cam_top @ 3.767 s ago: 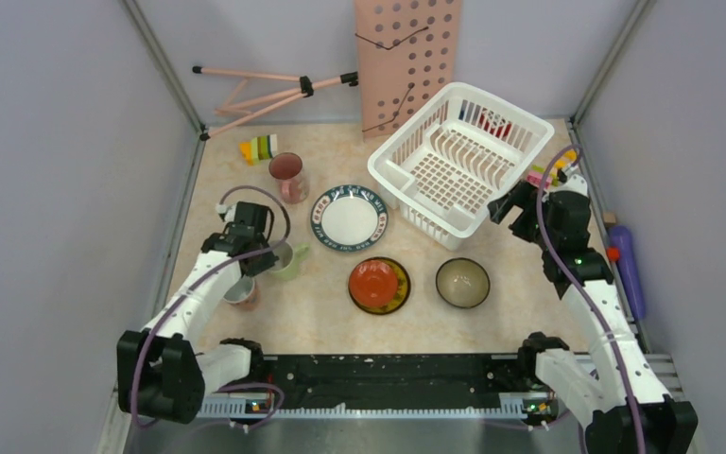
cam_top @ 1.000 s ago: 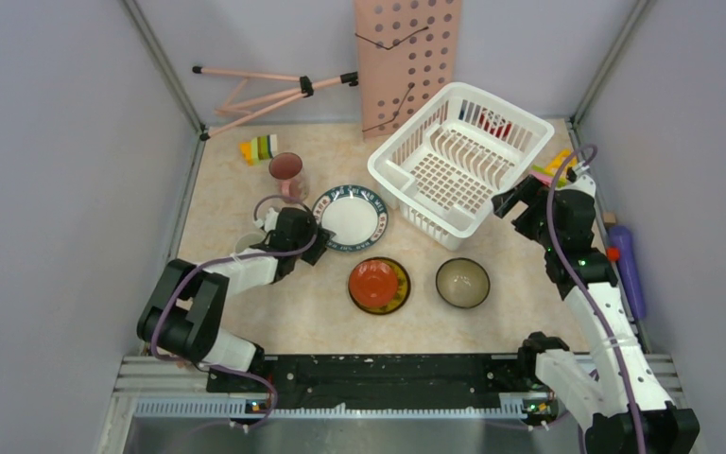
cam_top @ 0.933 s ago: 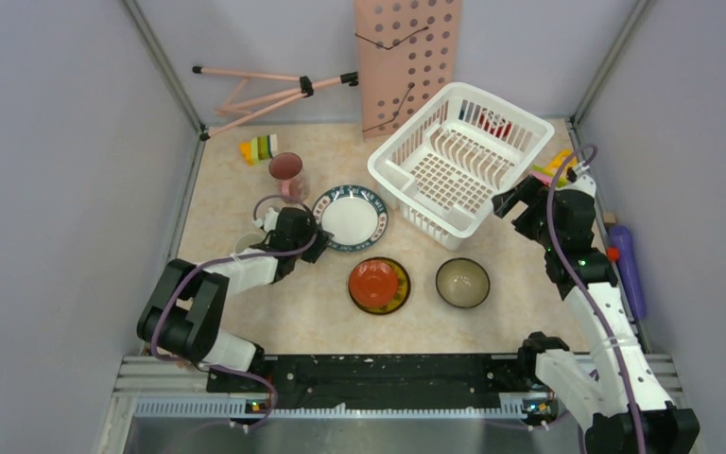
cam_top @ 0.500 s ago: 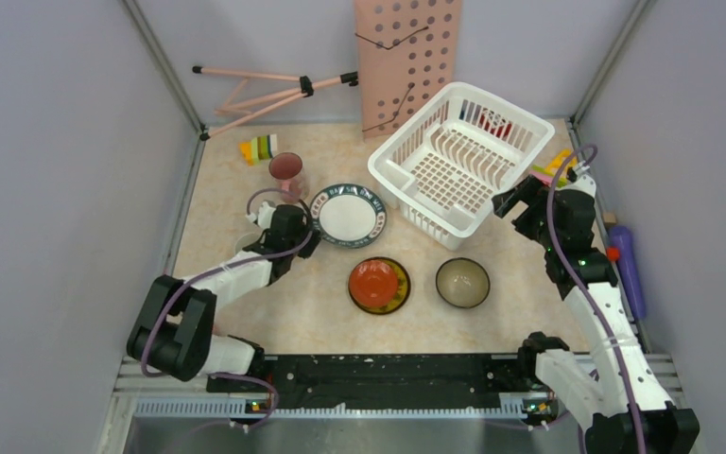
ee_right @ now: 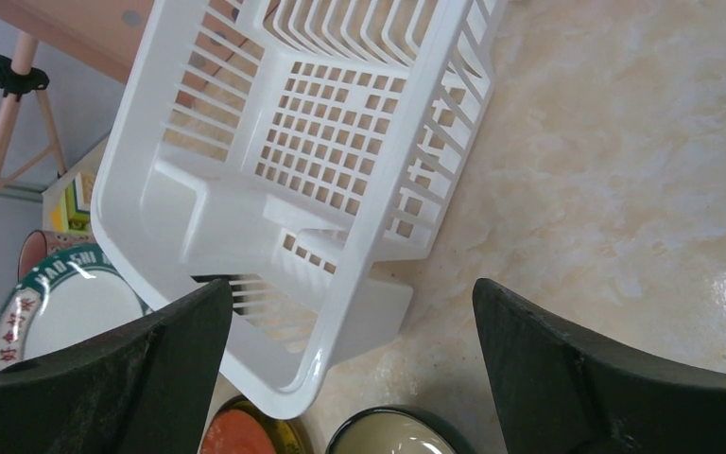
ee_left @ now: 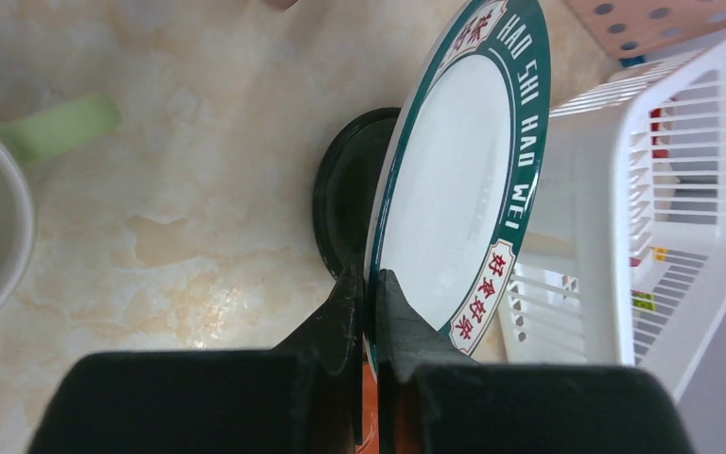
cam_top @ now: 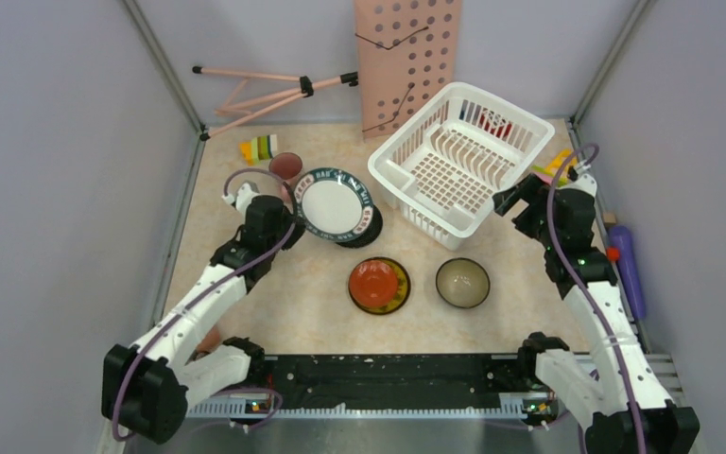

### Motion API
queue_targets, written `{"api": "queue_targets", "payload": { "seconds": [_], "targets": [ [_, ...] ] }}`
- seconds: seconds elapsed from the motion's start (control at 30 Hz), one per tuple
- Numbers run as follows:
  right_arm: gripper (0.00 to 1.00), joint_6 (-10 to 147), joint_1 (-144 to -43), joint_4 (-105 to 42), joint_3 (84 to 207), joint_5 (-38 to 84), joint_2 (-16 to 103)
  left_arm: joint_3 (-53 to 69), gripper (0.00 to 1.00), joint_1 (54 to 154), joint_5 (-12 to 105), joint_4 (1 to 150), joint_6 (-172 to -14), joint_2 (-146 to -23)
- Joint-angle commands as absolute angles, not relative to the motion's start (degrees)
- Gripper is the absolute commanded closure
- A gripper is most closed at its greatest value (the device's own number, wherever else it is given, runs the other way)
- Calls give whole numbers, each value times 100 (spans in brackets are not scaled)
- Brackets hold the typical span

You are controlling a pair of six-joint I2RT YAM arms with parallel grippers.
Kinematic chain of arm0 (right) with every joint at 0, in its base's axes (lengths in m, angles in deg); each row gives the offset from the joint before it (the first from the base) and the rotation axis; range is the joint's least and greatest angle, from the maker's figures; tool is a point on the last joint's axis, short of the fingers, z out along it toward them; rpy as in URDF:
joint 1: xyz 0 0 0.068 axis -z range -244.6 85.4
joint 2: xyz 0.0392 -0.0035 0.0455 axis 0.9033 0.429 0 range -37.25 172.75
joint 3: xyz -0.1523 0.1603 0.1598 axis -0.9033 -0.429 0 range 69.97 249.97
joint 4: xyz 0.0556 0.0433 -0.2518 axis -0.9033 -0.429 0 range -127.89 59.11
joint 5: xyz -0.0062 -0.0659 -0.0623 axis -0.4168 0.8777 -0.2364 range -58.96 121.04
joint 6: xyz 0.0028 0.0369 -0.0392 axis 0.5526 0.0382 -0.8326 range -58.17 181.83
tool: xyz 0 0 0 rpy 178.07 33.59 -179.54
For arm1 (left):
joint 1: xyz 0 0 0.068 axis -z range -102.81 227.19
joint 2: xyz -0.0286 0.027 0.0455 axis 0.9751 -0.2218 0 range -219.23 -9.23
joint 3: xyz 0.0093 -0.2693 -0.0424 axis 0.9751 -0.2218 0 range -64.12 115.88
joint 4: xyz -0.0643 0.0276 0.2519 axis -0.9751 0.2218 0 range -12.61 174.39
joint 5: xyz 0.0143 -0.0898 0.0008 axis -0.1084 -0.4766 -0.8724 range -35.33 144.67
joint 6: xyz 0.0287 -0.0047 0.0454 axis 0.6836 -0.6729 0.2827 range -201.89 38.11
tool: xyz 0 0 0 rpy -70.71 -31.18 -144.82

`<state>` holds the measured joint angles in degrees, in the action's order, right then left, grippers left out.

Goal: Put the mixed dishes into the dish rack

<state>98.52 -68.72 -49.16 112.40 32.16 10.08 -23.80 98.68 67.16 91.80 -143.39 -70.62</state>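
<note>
Gripping the left rim of the white plate [cam_top: 333, 203] in the top view, the left hand [cam_top: 291, 219] is clenched on it. The plate, whose dark border carries lettering, hangs tilted above the table [cam_top: 284, 303], just left of the dish rack [cam_top: 399, 180] and just in front of a pinkish cup [cam_top: 286, 165]. The rack lies askew at the far right of the table, and the right hand [cam_top: 508, 208] hovers near its right side, released and holding nothing. Nearer the arms a red plate [cam_top: 375, 282] sits on a yellowish plate [cam_top: 405, 293], with a bowl [cam_top: 462, 282] just to their right. Toy blocks [cam_top: 259, 148] lie at the far left, and a pink perforated board [cam_top: 406, 52] leans on the back wall. From the left wrist, two fingers [ee_left: 342, 317] pinch the plate edge-on, its white face turned toward the rack's slotted wall; the handle of a light green mug [ee_left: 57, 123] shows at the left. From the right wrist, the dark fingers [ee_right: 567, 378] stand wide apart above the table, the rack beyond them and touching neither.
</note>
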Motion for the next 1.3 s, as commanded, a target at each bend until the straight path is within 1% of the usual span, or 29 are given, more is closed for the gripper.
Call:
{"api": "queue_targets", "payload": {
  "seconds": [0.0,0.2,0.27,0.4,0.6,0.7,0.83,0.93,1.0,1.03,1.13,1.17,1.27],
  "targets": [
    [4,9820,-6939,-4671,11464,3233,1154,-1831,100,9886,6934,9220,-13519,-6441],
    [4,9851,-6935,-5008,11852,3600,1653,-1196,100,9888,7212,9539,-12534,-6156],
    [5,9933,-6934,-5049,11908,3676,1778,-1015,100,9886,7123,9448,-12087,-6129],
    [13,9960,-6934,-4815,11872,3463,2066,-899,100,9881,6672,8743,-11421,-6139],
    [26,9968,-7000,-4793,12033,3124,2828,-314,100,9883,6157,8340,-10978,-6670],
    [37,10104,-7078,-4659,11945,2856,2937,-182,100,9890,5851,7910,-10794,-6946],
    [57,10252,-7284,-4767,11944,2701,2984,-81,100,9964,5671,7216,-10629,-7320],
    [61,10435,-7365,-4845,11859,2541,2879,185,100,10099,5650,6976,-10455,-7803],
    [71,10606,-7371,-4738,11715,2307,2762,358,100,10195,5768,6782,-10351,-8110],
    [74,10710,-7372,-4641,11636,2205,2693,404,100,10243,5839,6625,-10273,-8279],
    [75,10977,-7381,-4535,11534,2074,2539,689,100,10388,6136,6229,-10048,-8805],
    [78,10980,-7387,-4518,11531,2036,2511,864,100,10449,6193,6222,-9908,-8966],
    [79,10993,-7393,-4617,11559,1970,2482,1313,100,10650,6391,6126,-9477,-9446]
  ]
}}
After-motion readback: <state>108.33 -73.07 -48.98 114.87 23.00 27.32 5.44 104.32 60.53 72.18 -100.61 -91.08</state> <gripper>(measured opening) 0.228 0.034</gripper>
